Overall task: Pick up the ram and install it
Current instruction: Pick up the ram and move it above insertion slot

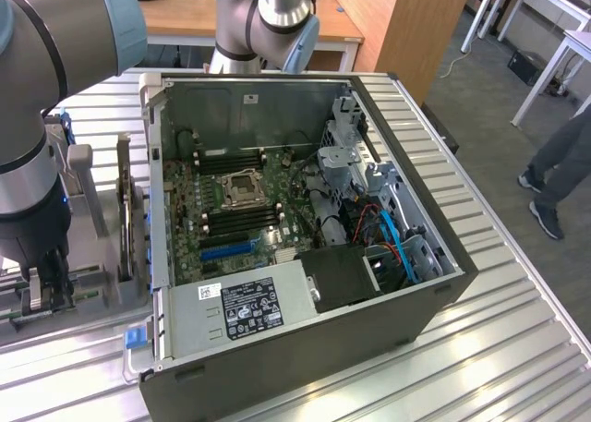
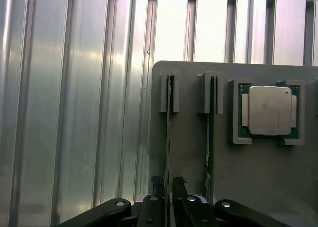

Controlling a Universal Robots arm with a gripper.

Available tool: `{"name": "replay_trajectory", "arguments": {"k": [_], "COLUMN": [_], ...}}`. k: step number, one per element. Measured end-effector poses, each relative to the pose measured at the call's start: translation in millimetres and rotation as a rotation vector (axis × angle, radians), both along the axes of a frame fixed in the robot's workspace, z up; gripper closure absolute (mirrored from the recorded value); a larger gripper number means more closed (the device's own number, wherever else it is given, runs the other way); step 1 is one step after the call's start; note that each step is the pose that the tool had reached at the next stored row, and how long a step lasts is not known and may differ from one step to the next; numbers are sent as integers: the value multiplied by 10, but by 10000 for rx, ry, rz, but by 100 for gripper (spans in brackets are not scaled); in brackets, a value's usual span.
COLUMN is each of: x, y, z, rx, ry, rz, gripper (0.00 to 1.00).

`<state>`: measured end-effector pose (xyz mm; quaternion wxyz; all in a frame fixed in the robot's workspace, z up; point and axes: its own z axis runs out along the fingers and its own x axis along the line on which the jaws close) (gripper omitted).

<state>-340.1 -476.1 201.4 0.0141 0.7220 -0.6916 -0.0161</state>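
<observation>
The ram point(image 2: 169, 137) stands on edge in a slot of a grey holder plate point(image 2: 258, 177), seen end-on as a thin dark-green strip. My gripper point(image 2: 169, 189) straddles its near end, one black finger point(image 2: 158, 192) tight against each side of it. A second stick point(image 2: 210, 137) stands in the neighbouring slot, untouched. In the exterior view my gripper point(image 1: 42, 293) hangs low at the exterior view's left, over the holder beside the open computer case point(image 1: 443, 283). Inside the case lies the green motherboard point(image 1: 199, 247) with its dark memory slots point(image 1: 242, 221).
A silver processor chip point(image 2: 270, 110) sits in a frame on the same holder plate. The ribbed metal table point(image 1: 517, 348) carries both holder and case. The case's tall walls, its drive cage point(image 1: 346, 140) and cables point(image 1: 392, 233) crowd the motherboard. A person's legs point(image 1: 559, 163) stand at the exterior view's right.
</observation>
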Motion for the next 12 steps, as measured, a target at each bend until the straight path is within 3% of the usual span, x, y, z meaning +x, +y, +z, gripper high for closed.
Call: {"name": "replay_trajectory", "arguments": {"k": [12], "x": [0], "y": [-4], "z": [1], "rx": [-5], "ry": [0], "rz": [0], "gripper": [78]}}
